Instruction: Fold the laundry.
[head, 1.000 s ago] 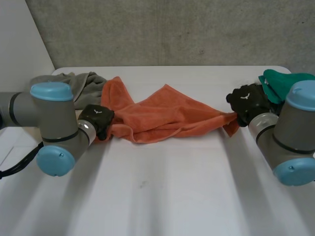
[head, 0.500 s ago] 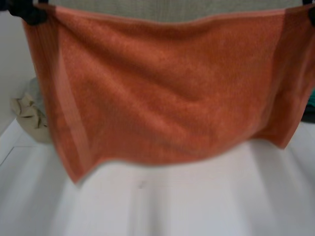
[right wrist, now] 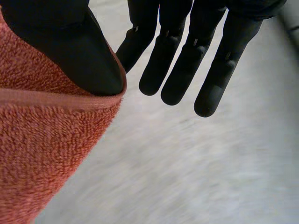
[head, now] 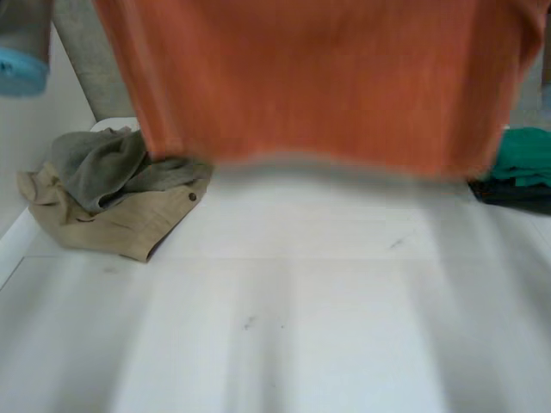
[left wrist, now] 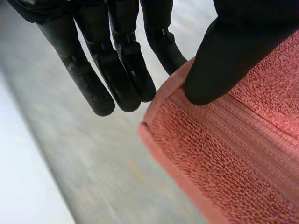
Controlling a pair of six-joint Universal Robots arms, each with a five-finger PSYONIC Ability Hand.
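Raised higher, the orange towel [head: 318, 86] has its top cut off; left hand [left wrist: 117, 56], right hand [right wrist: 187, 56] pinch corners

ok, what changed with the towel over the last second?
The orange towel went from lying crumpled on the table to lifted and spread wide, and its lower edge has kept rising. The left hand and right hand each pinch a corner between thumb and fingers. The grey-and-beige clothes pile and the green garment stayed put.
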